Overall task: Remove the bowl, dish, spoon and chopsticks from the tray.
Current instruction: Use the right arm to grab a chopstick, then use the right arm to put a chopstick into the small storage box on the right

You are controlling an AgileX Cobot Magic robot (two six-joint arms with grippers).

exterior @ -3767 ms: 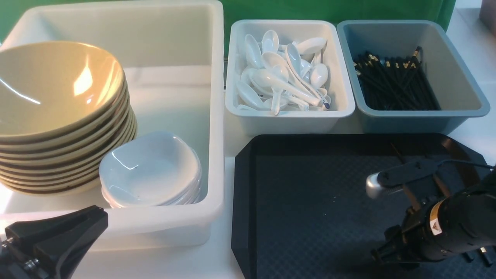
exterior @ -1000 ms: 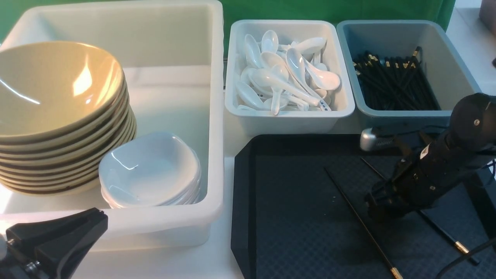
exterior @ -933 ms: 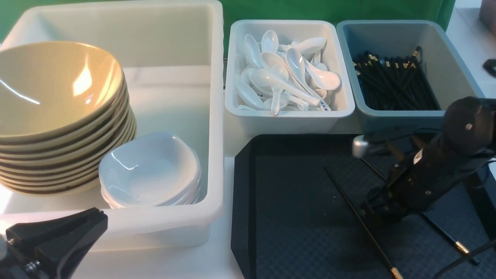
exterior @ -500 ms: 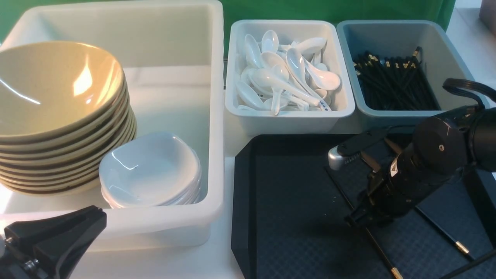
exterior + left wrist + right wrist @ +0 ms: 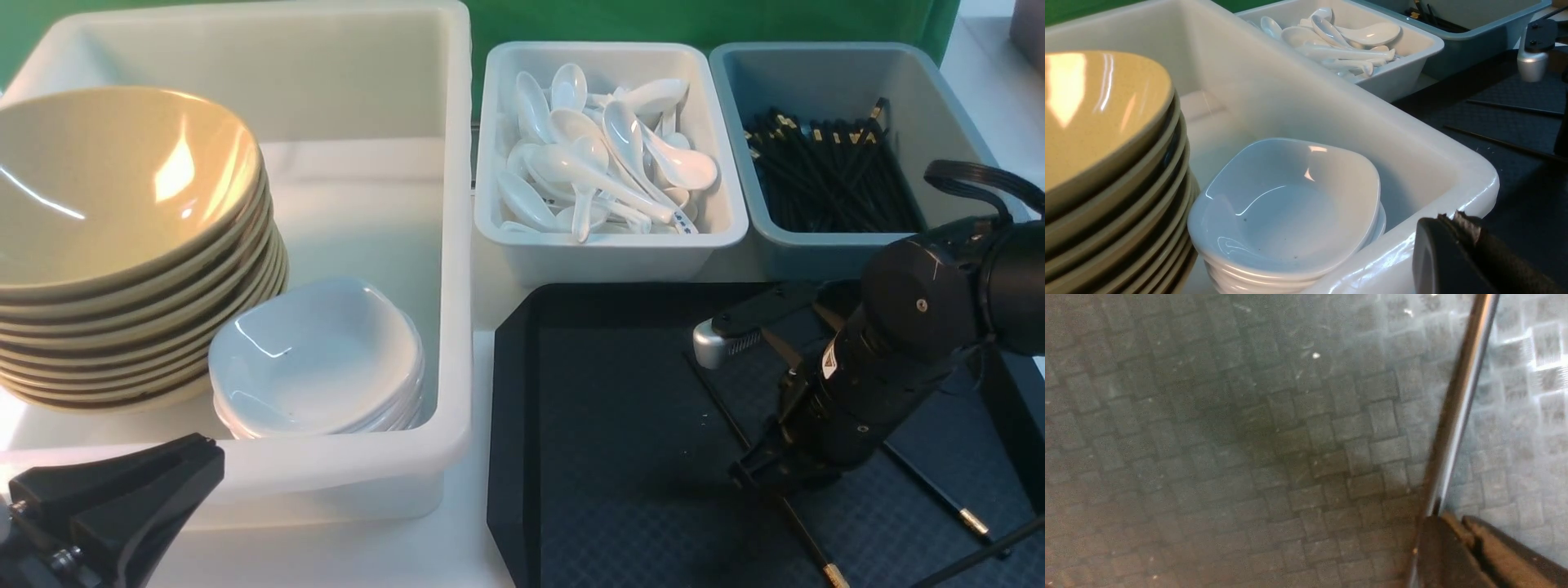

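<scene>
Two black chopsticks lie apart on the black tray (image 5: 620, 457). My right gripper (image 5: 763, 482) is down by the middle of the left chopstick (image 5: 718, 400) and nearly shut beside it. In the right wrist view the shaft (image 5: 1457, 396) runs past the left side of the nearly closed fingertips of the gripper (image 5: 1451, 518). The other chopstick (image 5: 966, 516) lies free to its right. Mustard bowls (image 5: 114, 180) and white dishes (image 5: 318, 351) are stacked in the white tub (image 5: 457, 245). My left gripper (image 5: 208, 461) is shut and holds nothing, just outside the tub's near wall (image 5: 1453, 216).
Behind the tray, a white bin (image 5: 612, 253) holds several spoons (image 5: 588, 163). The grey-blue bin (image 5: 816, 253) beside it holds several black chopsticks (image 5: 824, 171). The right arm's bulk hangs over the tray's right half.
My right gripper shifted a little left, low over the tray, and closed its jaws from wide open. The left arm has not moved.
</scene>
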